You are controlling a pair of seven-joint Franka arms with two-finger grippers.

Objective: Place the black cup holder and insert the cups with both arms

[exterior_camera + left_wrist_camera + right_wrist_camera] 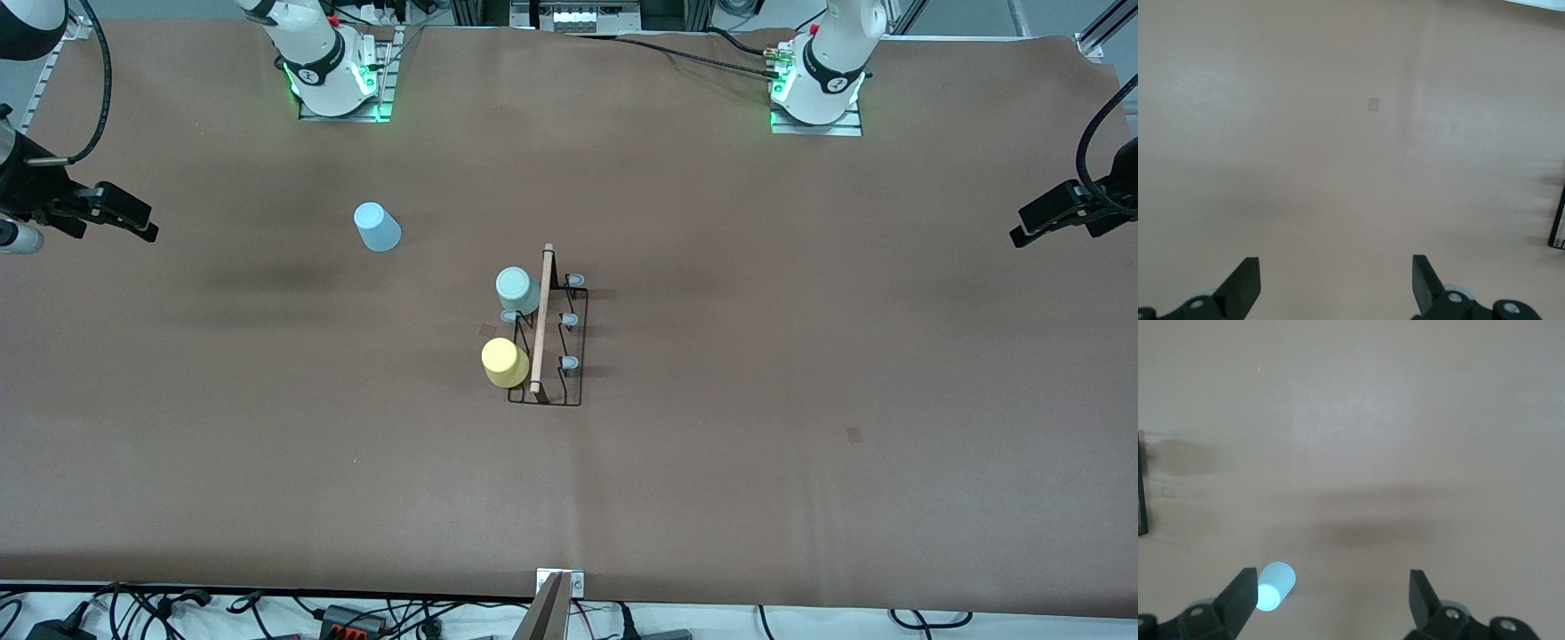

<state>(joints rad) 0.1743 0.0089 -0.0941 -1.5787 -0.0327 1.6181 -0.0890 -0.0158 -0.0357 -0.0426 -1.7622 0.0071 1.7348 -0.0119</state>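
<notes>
We see both arms drawn back high at the table's ends, waiting: the left gripper [1336, 287] hangs over bare brown table [800, 356] with its fingers spread wide and empty, and the right gripper [1332, 603] likewise gapes, holding nothing. The front view cuts both grippers off at its edges. The wire holder [549, 333] stands mid-table, its wooden rod on top. The green cup [516, 290] and yellow cup [505, 362] sit inverted on its pegs. The blue cup [377, 227] stands apart, toward the right arm's end.
</notes>
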